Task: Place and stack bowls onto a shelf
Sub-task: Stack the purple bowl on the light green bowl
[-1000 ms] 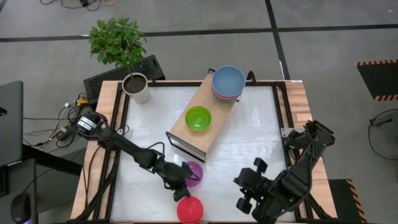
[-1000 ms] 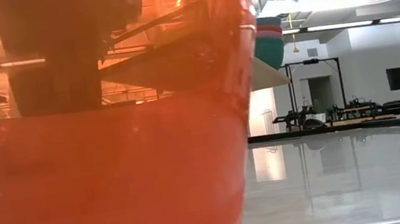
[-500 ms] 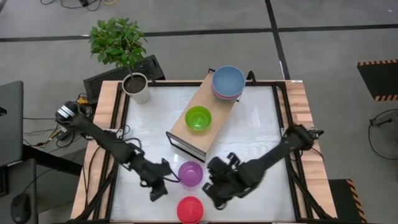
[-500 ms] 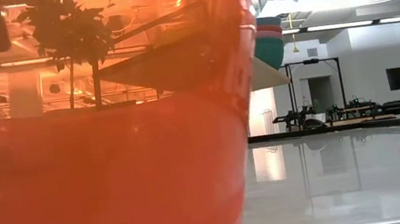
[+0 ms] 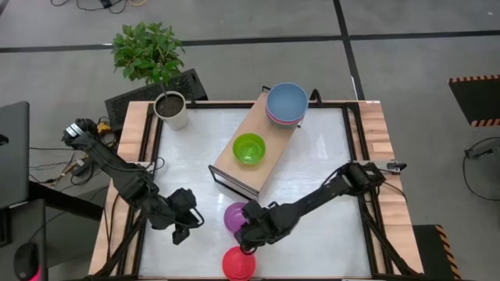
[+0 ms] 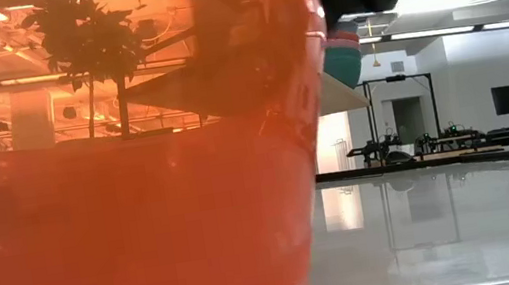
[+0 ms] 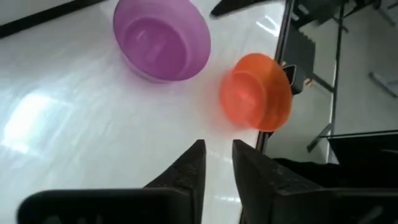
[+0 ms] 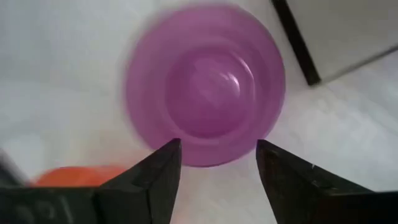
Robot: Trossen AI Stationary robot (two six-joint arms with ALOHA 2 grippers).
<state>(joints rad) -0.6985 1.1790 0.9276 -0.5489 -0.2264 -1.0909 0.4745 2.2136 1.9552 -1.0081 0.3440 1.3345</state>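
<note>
Right gripper hovers with fingers spread over the near rim of the purple bowl, which sits upright on the white table just near of the shelf. Left gripper, fingers almost together and holding nothing, sits to the left of that bowl, apart from it. A red bowl rests at the table's near edge. On the shelf stand a green bowl and a stack topped by a blue bowl.
</note>
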